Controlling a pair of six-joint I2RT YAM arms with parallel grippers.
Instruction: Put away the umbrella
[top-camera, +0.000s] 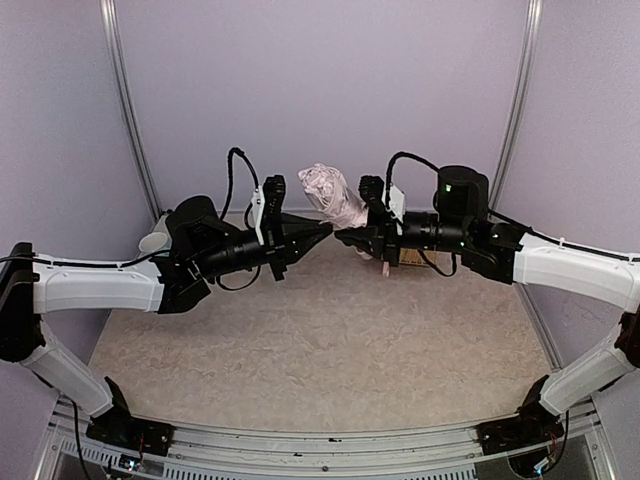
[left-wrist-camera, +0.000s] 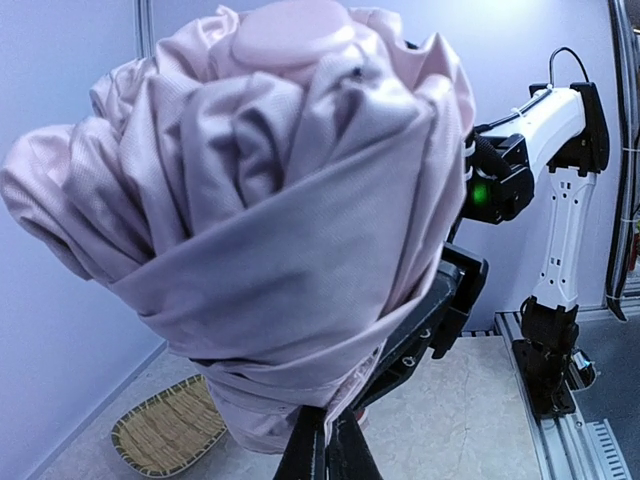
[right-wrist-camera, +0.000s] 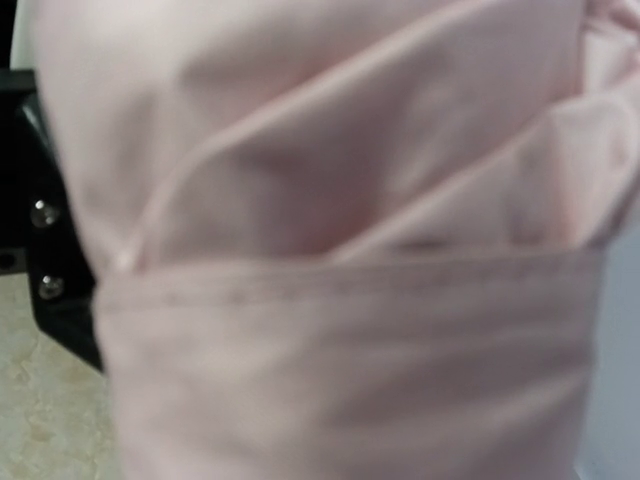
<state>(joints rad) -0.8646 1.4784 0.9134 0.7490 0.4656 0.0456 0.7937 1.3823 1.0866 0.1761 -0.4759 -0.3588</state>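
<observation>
One umbrella (top-camera: 335, 195), one woven tray (left-wrist-camera: 170, 425), two claws: left claw (top-camera: 323, 231), right claw (top-camera: 345, 238).

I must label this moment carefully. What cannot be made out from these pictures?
- Right wrist view: the blurred umbrella fills it, hiding the fingers of the right gripper.
- Left wrist view: the umbrella's folds hide whether the shut left gripper pinches any fabric.
- Left wrist view: the umbrella covers part of the woven tray.

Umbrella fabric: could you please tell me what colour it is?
The umbrella is pale pink, seen best in the left wrist view.
</observation>
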